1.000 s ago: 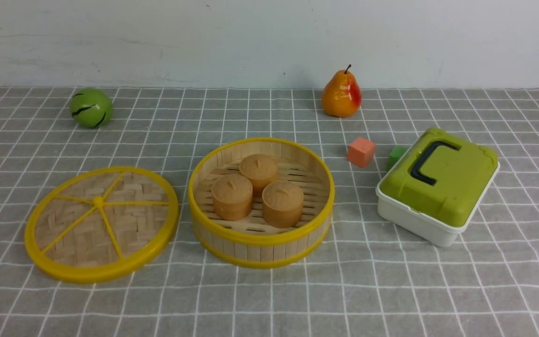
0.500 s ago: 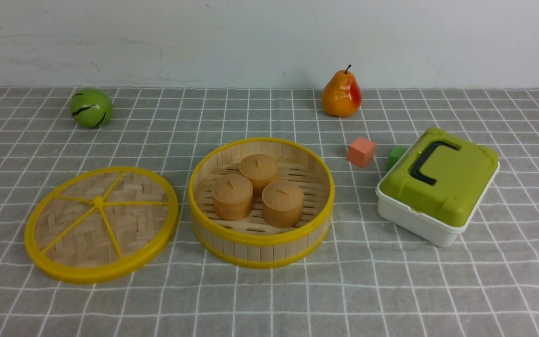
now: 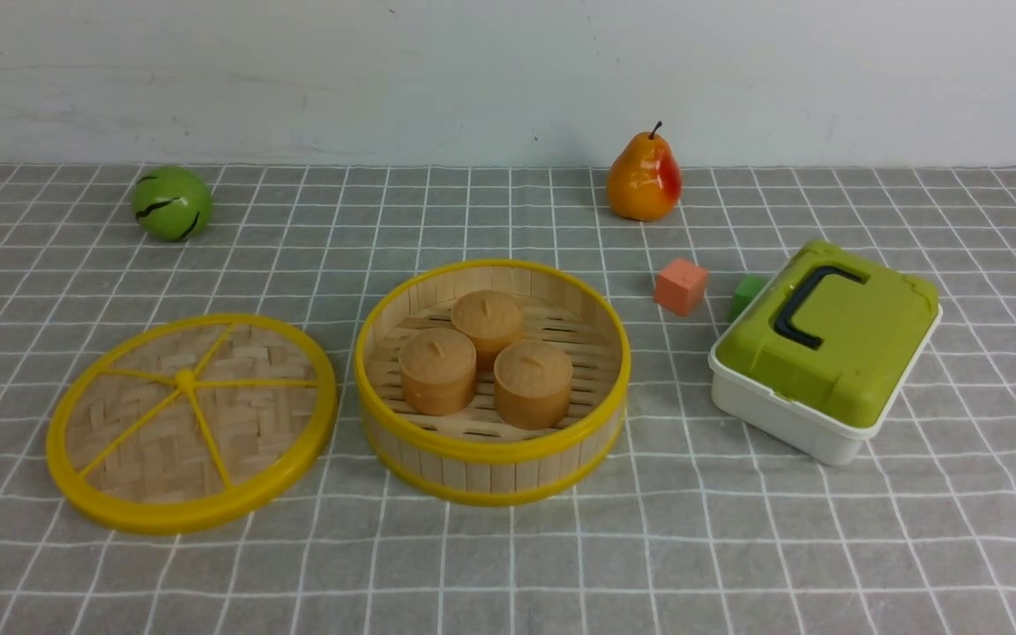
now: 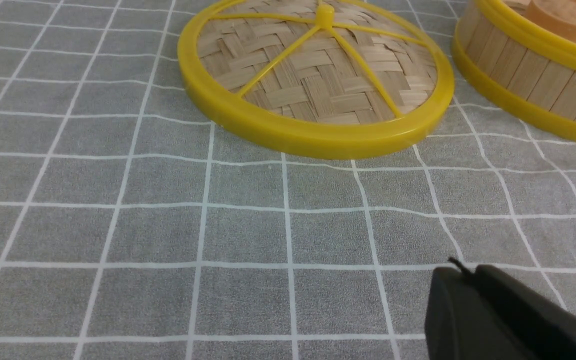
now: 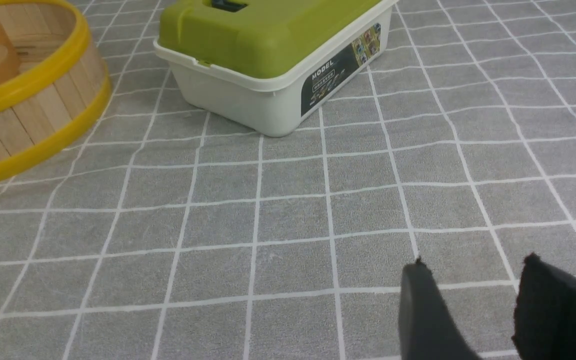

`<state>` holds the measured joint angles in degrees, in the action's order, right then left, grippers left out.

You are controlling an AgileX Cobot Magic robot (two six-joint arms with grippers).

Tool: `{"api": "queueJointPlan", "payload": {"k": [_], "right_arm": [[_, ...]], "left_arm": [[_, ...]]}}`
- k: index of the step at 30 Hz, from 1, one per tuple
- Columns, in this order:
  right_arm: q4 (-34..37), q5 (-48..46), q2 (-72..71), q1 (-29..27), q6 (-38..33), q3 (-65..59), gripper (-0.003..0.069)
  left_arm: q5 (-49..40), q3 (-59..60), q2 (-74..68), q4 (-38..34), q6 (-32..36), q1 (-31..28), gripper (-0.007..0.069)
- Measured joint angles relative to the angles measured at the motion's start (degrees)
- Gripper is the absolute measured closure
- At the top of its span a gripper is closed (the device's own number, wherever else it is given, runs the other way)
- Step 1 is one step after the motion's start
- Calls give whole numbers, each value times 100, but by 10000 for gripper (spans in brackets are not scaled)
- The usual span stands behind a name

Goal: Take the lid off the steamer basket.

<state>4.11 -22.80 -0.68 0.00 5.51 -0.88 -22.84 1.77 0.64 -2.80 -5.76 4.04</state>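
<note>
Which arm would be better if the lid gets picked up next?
Probably the left. The lid is already off, lying on the robot's left of the basket. The left wrist view shows it; the right one doesn't.

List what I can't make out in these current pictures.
- Green block, front view: partly hidden behind the green-lidded box.
- Steamer basket, left wrist view: cut off by the picture's edges.
- Small print on the box's label, right wrist view: too small.
- Underside of the lid: face down, hidden in every view.
</note>
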Motion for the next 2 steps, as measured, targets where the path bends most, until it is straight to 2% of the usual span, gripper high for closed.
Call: {"api": "queueJointPlan", "payload": {"k": [2], "right_arm": [[0, 0, 0, 0, 0, 0, 418]], "left_arm": [[0, 0, 0, 0, 0, 0, 590]]}}
